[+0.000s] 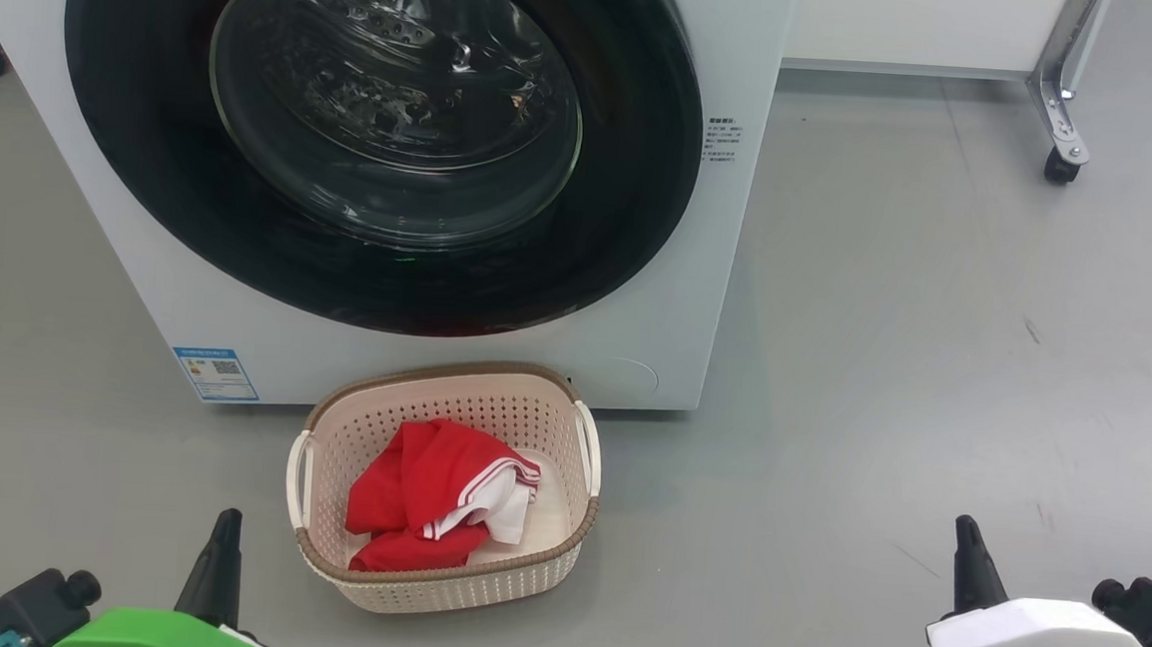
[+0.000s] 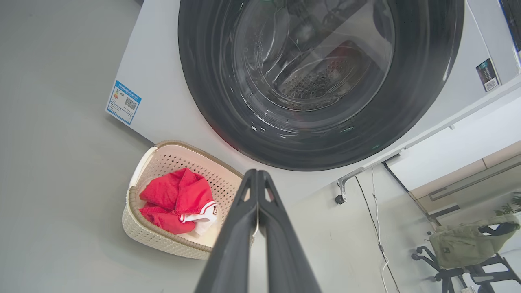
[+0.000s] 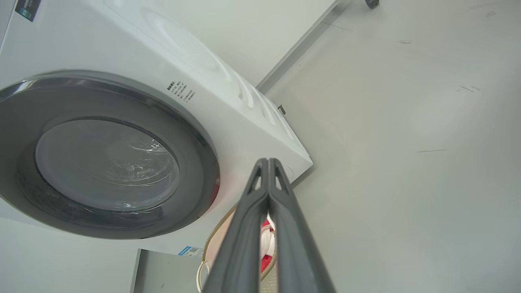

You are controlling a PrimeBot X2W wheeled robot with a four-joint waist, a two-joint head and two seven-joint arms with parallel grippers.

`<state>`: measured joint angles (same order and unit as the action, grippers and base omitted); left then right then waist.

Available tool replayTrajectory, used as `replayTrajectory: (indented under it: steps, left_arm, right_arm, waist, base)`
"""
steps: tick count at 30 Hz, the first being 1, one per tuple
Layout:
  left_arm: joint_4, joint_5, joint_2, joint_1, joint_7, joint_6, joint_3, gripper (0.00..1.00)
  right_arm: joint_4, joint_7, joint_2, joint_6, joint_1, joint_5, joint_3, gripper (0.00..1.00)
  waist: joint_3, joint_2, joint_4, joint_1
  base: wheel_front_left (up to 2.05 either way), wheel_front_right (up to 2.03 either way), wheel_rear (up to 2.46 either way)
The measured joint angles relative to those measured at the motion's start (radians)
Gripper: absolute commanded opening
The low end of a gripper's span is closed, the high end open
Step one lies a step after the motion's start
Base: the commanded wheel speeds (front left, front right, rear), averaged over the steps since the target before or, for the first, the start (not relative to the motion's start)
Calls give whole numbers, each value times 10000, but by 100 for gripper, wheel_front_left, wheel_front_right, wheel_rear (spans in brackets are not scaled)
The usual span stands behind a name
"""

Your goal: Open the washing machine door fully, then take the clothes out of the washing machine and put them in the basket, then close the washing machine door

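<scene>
**Reader:** Where do the task's things lie?

**Describer:** The white washing machine (image 1: pixel 677 310) stands on a grey floor (image 1: pixel 935 336). The round black washing machine door (image 1: pixel 378 131) lies shut across its front. Through the glass bulge the bare steel drum (image 1: pixel 393 42) shows, with no red cloth in it. The basket (image 1: pixel 440 580), cream with a brown rim, stands on the floor just in front of the machine's foot, below the door's lower rim. The red clothes (image 1: pixel 426 494) lie heaped inside it, the white striped trim on top.

**Reader:** And the robot's arms?

**Describer:** The left gripper (image 1: pixel 226 527), green-cased, sits at the lower left of the head view, near the basket but apart from it. The right gripper (image 1: pixel 967 548), white-cased, sits at the lower right, well apart from both basket and machine. On each, the two dark fingers (image 2: pixel 244 203) are pressed together tip to tip and hold nothing.

**Reader:** Which step is in hand, and how would it go well?

**Describer:** By judgement it is the last one, closing the door, and it looks all but done. In the right wrist view the door sits flush with the white front, though these angles do not show whether the latch has caught. To make sure, the robot would set closed fingertips on the black ring (image 1: pixel 636 167) rather than on the glass. It would press straight in, steadily, then draw the arm back without knocking the basket below.
</scene>
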<state>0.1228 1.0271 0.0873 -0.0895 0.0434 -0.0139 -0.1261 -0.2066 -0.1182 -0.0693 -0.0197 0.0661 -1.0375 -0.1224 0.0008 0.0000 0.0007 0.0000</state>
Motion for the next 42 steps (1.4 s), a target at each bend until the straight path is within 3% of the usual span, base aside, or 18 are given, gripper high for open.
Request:
replayTrajectory:
  steps: [42]
  left_arm:
    - [1068, 5432, 13, 1064, -700, -857, 986, 0]
  right_arm:
    - [-353, 1164, -332, -759, -876, -5607, 1204, 0]
  waist:
    - [27, 0, -6, 0]
  base:
    - [0, 0, 0]
